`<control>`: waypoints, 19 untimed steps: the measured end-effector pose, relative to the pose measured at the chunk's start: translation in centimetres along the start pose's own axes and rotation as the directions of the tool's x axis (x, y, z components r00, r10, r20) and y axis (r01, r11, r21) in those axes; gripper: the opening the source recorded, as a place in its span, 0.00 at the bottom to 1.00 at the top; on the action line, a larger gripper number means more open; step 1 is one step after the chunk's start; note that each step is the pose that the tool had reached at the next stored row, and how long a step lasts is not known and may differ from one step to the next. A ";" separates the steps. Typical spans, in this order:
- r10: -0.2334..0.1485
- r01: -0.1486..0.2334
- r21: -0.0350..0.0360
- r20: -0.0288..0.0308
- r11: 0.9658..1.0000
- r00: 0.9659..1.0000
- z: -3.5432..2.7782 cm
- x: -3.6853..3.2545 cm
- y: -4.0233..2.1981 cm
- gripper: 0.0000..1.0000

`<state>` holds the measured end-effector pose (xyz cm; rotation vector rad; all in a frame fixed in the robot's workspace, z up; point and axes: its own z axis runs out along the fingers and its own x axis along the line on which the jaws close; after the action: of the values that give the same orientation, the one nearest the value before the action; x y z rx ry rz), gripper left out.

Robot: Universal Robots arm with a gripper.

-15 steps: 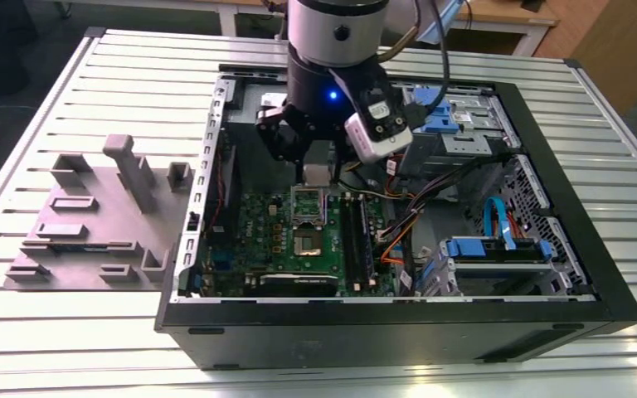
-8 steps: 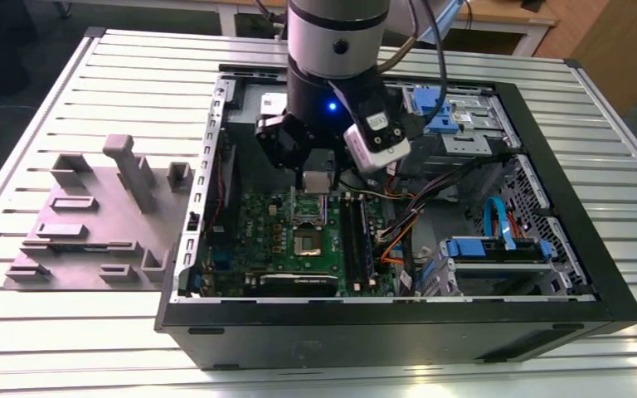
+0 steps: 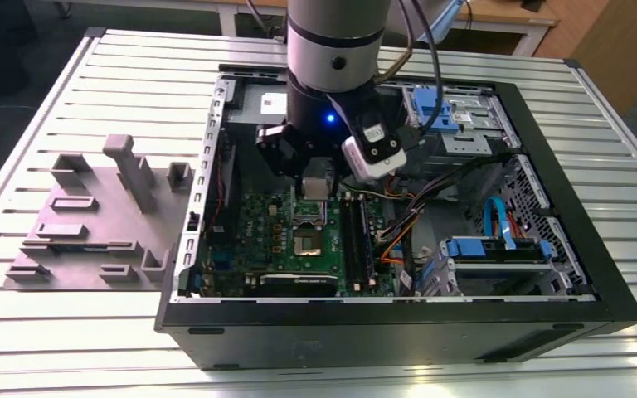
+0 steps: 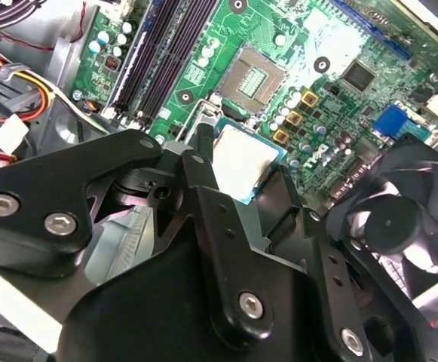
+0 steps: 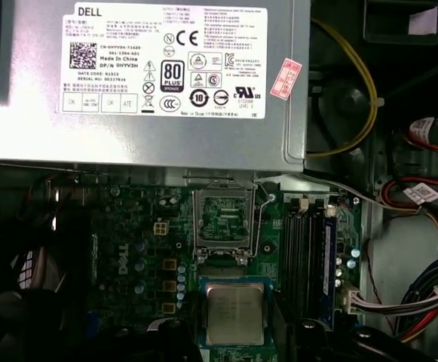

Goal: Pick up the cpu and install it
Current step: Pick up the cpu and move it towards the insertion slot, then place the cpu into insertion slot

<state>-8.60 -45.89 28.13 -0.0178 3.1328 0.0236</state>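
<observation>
Slats of pale ribbed metal made up the table (image 3: 75, 348) in the exterior view, and on it lay a black open-sided computer case (image 3: 407, 332). At nine o'clock from the case sat a grey plastic fixture (image 3: 86, 224) of blocks and posts, well apart from the work. The silver-and-black robot arm (image 3: 335, 50) hung from twelve o'clock into the case, over the green motherboard (image 3: 258, 240). Its black gripper (image 3: 314, 184) was just at twelve o'clock of the dark square socket (image 3: 308, 220) with a metal frame, and the small flat square cpu (image 3: 314, 189) with a silvery-grey metal top sat between the fingertips, clear of the board.

In the second wrist view the gripper's black fingers (image 4: 200, 162) were pinched against two opposite edges of the cpu (image 4: 245, 162), open no wider than the chip. The socket (image 4: 252, 75) lay bare just beyond it, contacts showing; long black memory slots (image 4: 162, 53) ran beside the socket, and a round black fan (image 4: 399, 226) sat near.

In the first wrist view the cpu (image 5: 235, 313) hovered level just beside the socket (image 5: 220, 219), not in it. A grey metal power-supply box (image 5: 22, 136) with a white label bordered the socket's far side, and yellow, red and black cables (image 5: 415, 302) ran near the memory slots (image 5: 309, 249).
</observation>
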 end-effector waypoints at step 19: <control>0.000 0.000 -0.001 0.004 1.000 1.000 0.73 0.04 -0.01 0.47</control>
<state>-8.63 -45.88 27.41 -0.0178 3.1288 0.0252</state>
